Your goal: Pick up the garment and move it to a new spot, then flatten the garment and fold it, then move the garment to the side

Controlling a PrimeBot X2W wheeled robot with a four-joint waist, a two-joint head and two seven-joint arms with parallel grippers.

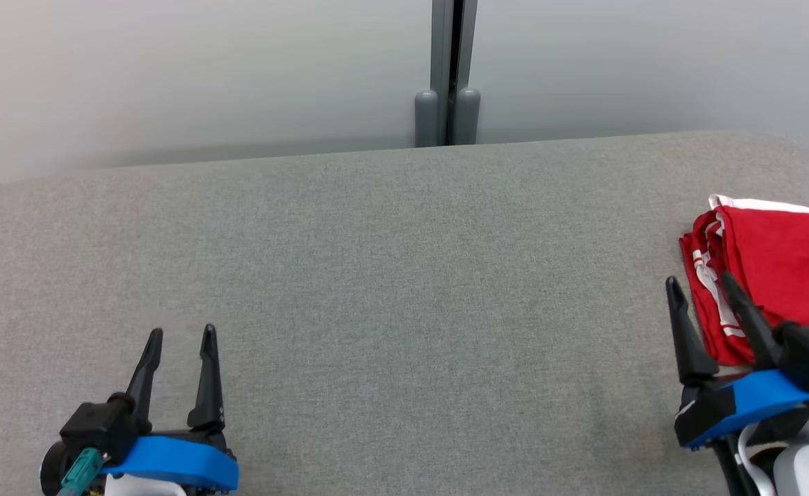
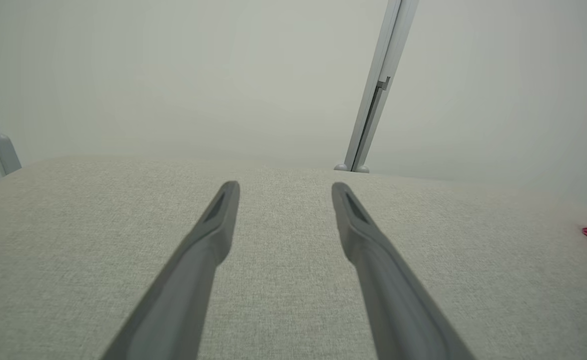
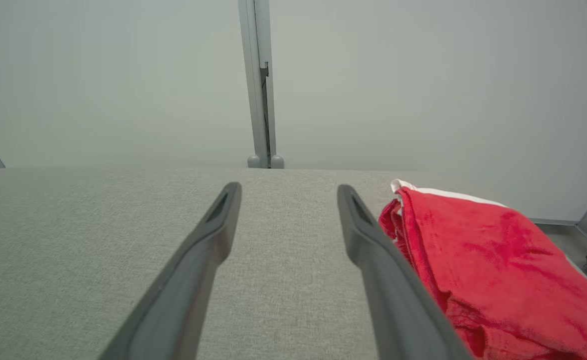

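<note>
Head view: a folded red cloth garment with white trim (image 1: pixel 783 262) lies at the right edge of the grey fabric-covered bench (image 1: pixel 404 275), apparently set aside as the task's last step asks. The right pincer (image 1: pixel 699 282) stands just beside it, fingers apart and empty. The left pincer (image 1: pixel 182 334) is near the front edge, also apart. Left wrist view: bare bench between spread fingers, the garment well apart. Right wrist view: the garment just beside one finger, ungripped.
</note>
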